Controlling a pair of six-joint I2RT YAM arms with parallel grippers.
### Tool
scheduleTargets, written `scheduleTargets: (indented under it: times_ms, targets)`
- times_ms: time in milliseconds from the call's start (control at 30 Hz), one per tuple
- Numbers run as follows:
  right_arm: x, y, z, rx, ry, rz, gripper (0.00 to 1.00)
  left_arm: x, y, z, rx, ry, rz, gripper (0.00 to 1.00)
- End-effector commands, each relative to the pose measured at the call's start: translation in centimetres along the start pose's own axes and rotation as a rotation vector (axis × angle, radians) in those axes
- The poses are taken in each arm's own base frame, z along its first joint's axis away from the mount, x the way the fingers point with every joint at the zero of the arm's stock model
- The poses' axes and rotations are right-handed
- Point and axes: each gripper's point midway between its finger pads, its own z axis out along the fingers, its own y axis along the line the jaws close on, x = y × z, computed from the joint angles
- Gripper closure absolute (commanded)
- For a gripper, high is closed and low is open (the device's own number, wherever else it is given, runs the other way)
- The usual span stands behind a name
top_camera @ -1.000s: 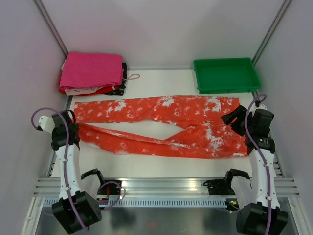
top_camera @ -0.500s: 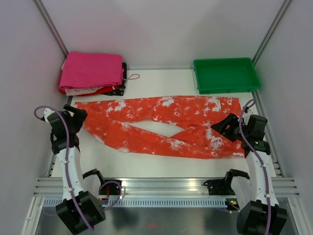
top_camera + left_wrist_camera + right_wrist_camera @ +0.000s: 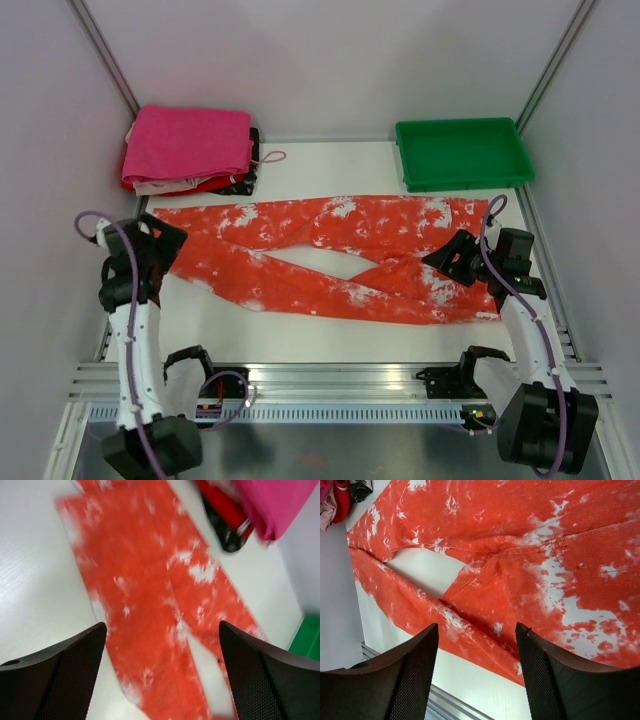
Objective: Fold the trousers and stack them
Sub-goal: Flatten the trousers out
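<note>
Top external view has the trousers [image 3: 330,260] spread flat on the table [image 3: 300,335], waistband at the right, two legs running left with a bare wedge of table between them. The left gripper [image 3: 162,242] hangs over the cuff end. The right gripper [image 3: 452,260] hangs over the seat, near the crotch.

Both pairs of jaws stand wide with nothing between them. From the left wrist, which is blurred, orange cloth fills the gap between the jaws, and bare table lies under the left-hand finger. The folded stack [image 3: 190,145] sits ahead and off past the right-hand finger. From the right wrist, the crotch seam lies just ahead of the jaws, with the near leg running below them.

The step in hand looks like taking hold for the lengthwise fold, near leg onto far leg. To do it well:

- Each gripper should drop onto the near edge so one finger slides under the cloth.
- Both should close on both layers of that leg, not just the top one.
- They should lift together and keep the fabric taut between them.
- They should carry it across evenly so the seams line up.

The green tray [image 3: 462,152] lies well beyond the right jaws.
</note>
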Motion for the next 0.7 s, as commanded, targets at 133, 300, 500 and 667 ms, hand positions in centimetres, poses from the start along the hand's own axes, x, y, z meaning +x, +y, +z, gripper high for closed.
scheduleTargets:
  times_ms: [133, 300, 500, 667]
  targets:
    - [-2.1, 0.6, 1.2, -0.044, -0.049, -0.042, 0.3, 12.0, -4.8, 5.5, -0.195, 0.232, 0.414, 0.01]
    - [-2.1, 0.3, 1.5, -0.04, -0.044, -0.041, 0.3, 12.9, -3.1, 8.9, -0.493, 0.202, 0.445, 0.0]
    - [-1.6, -0.4, 1.9, -0.023, -0.024, -0.039, 0.3, 16.5, -3.8, 12.4, -0.465, 0.267, 0.391, 0.03]
    - [-2.0, -0.5, 2.2, -0.018, -0.014, -0.038, 0.3, 17.6, -3.3, 13.8, -0.51, 0.278, 0.385, 0.09]
